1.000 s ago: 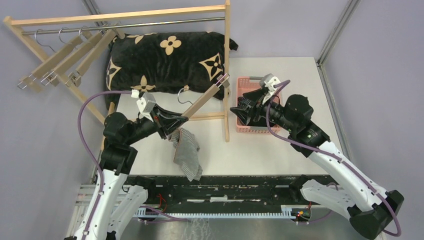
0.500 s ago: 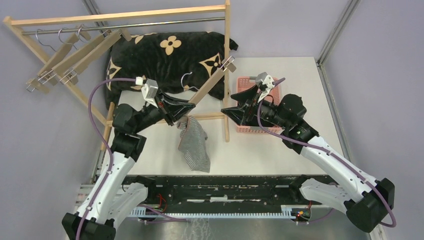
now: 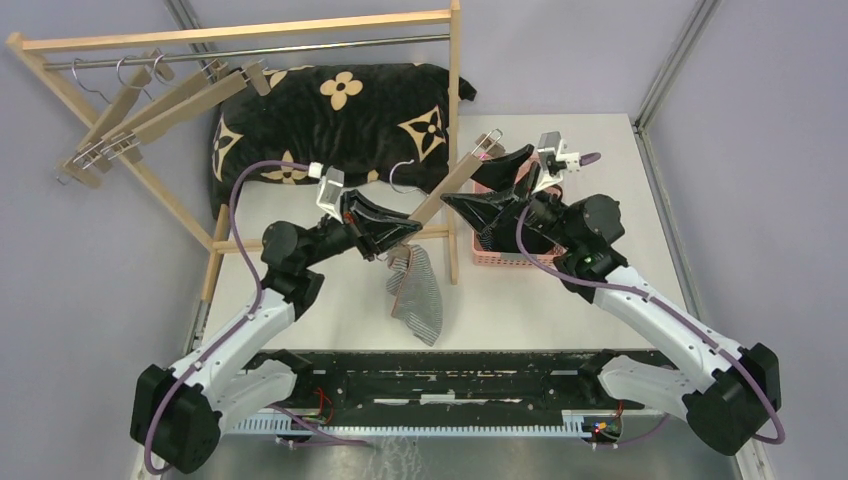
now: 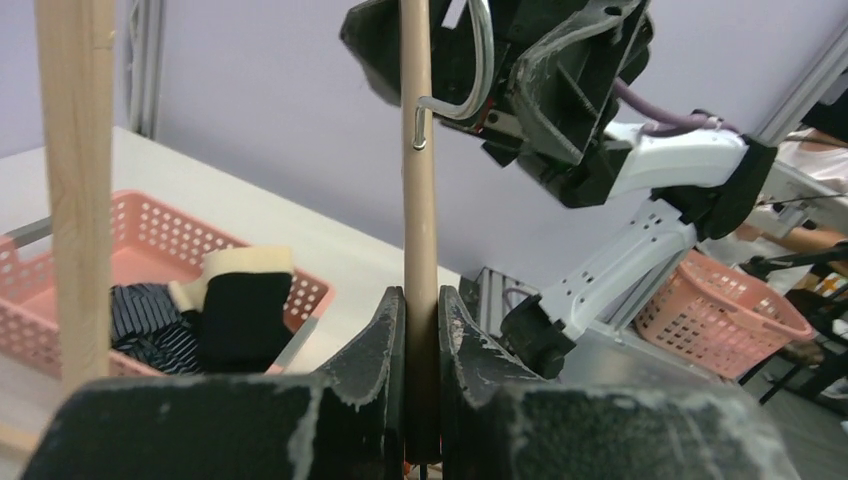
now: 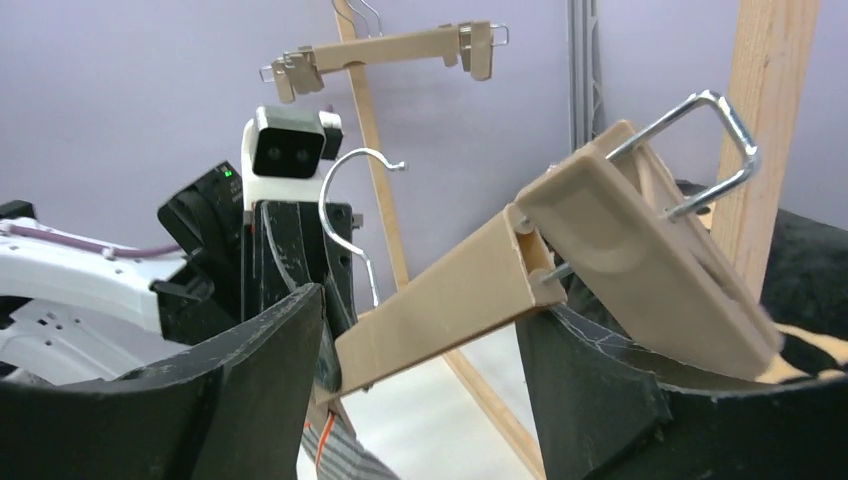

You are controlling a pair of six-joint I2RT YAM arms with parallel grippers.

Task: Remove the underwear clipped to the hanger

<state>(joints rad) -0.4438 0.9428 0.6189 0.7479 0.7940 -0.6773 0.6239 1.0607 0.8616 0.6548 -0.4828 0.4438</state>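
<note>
My left gripper (image 3: 408,232) is shut on the bar of a wooden clip hanger (image 3: 450,190) and holds it tilted above the table; the grip shows in the left wrist view (image 4: 421,312). The grey-white pinstriped underwear (image 3: 420,295) hangs from the hanger's lower end, and a corner shows in the right wrist view (image 5: 345,462). My right gripper (image 3: 465,210) is open, with the hanger's upper bar (image 5: 450,290) between its fingers and the free clip (image 5: 650,270) beside the right finger. The navy striped underwear (image 4: 150,322) and the black underwear (image 4: 240,310) lie in the pink basket (image 4: 150,235).
The pink basket (image 3: 495,258) stands right of the wooden rack's post (image 3: 455,120). Three bare clip hangers (image 3: 150,100) hang on the rack's rail at the left. A black cushion with cream flowers (image 3: 330,115) lies under the rack.
My left arm has carried the hanger and the pinstriped underwear to the right. My right gripper has risen from the basket and now straddles the hanger's upper end.
</note>
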